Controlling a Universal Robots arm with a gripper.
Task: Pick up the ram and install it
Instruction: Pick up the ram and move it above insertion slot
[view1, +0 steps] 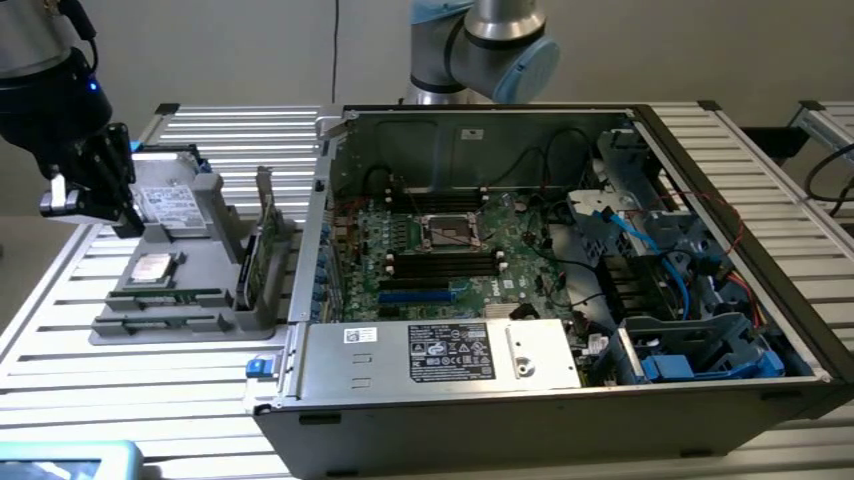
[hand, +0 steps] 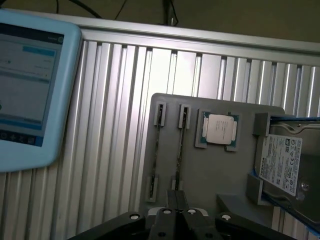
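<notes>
The ram lies as two slim green strips (view1: 167, 297) set on edge in the slots of a grey holder tray (view1: 200, 325) at the exterior view's left. In the wrist view the two strips (hand: 180, 150) run side by side in the tray (hand: 210, 175), seen edge-on. My gripper (view1: 127, 220) hangs above the tray's near part, holding nothing. Its fingers (hand: 177, 207) are shut together, roughly in line with the strip nearer the processor chip. The open computer case (view1: 747, 385) with its motherboard (view1: 514, 235) lies to the exterior view's right of the tray.
The tray also holds a silver hard drive (hand: 282, 162), a processor chip (hand: 220, 129) and a taller upright green card (view1: 267, 240). A light-blue tablet (hand: 30, 90) lies on the slatted table beside the tray. Cables and drive cages crowd the case's right side.
</notes>
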